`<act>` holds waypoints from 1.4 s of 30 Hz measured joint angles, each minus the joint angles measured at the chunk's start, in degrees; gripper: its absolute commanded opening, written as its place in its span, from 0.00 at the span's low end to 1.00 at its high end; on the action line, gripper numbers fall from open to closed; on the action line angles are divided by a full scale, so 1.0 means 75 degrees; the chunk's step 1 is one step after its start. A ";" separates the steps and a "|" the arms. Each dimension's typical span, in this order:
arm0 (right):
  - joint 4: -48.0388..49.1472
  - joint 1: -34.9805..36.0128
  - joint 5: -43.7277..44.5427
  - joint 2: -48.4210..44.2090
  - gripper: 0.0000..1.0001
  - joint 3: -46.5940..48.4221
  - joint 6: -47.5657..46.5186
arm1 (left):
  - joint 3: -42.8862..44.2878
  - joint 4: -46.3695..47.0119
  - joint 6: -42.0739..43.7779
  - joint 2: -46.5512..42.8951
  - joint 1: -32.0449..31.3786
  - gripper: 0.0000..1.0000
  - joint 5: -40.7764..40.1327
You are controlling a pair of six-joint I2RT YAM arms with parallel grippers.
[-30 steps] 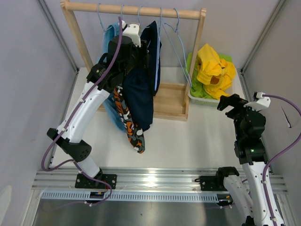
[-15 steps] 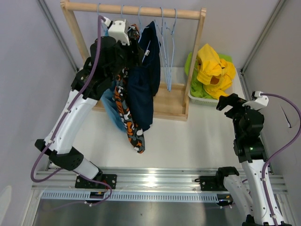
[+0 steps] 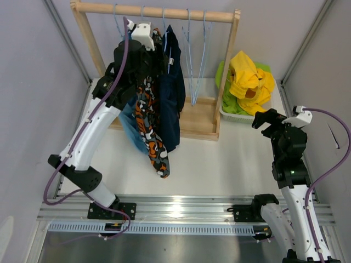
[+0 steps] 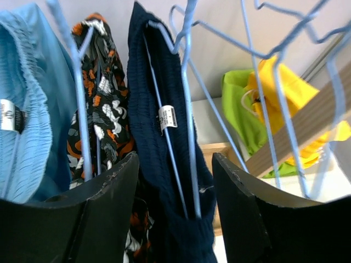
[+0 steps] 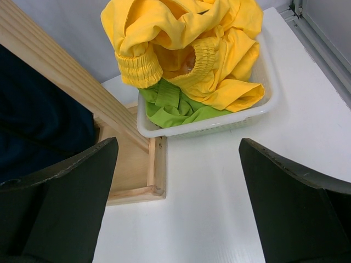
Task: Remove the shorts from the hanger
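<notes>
Left gripper [image 4: 175,164] sits high under the wooden rail [image 3: 164,11] of the rack, at 11 o'clock in my overhead view. Its jaws stand part-way apart. They straddle the navy shorts [image 4: 148,126] and the blue wire hanger [image 4: 189,137] that carries them. I cannot tell whether either finger presses the cloth, and I see nothing clamped.

Wrist view along the rail: the light blue shorts [image 4: 27,126] are at 9 o'clock of the gripper. The camouflage shorts [image 4: 107,104] hang between them and the navy pair. All three pairs are on hangers. The empty hangers [image 4: 263,82] are at 2 o'clock.

Overhead, the camouflage pair hangs lowest, its end trailing toward 6 o'clock over the table [image 3: 219,159].

The yellow shorts [image 5: 192,49] lie heaped on the lime green shorts [image 5: 175,107] in the white basket [image 5: 263,104]. It sits at 1 o'clock overhead, just beside the rack's right post.

Right gripper [image 5: 178,150] is spread fully and empty, above the table, with the basket at its 12 o'clock.
</notes>
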 measured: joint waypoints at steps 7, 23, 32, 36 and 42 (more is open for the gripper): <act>0.0023 0.0000 0.0000 0.0006 1.00 -0.0047 0.0000 | 0.0621 -0.0009 -0.0093 0.1212 0.0219 0.05 0.0274; 0.0064 0.0000 -0.0061 0.0090 0.99 -0.0055 0.0000 | 0.1705 -0.1373 0.0207 0.0935 0.0254 0.00 0.0356; 0.0169 0.0000 -0.0460 -0.0125 0.99 -0.0052 0.0210 | 0.1763 -0.2646 0.0402 -0.1105 0.0256 0.00 0.0886; 0.0551 -0.0003 -0.1714 -0.0283 0.99 -0.0052 0.0271 | -0.0358 -0.2375 0.0402 -0.2696 0.0256 0.00 0.1402; 0.1195 0.0417 -0.4637 0.0189 1.00 0.0501 0.0353 | -0.2949 -0.2731 0.0323 -0.4689 0.0256 0.00 0.2952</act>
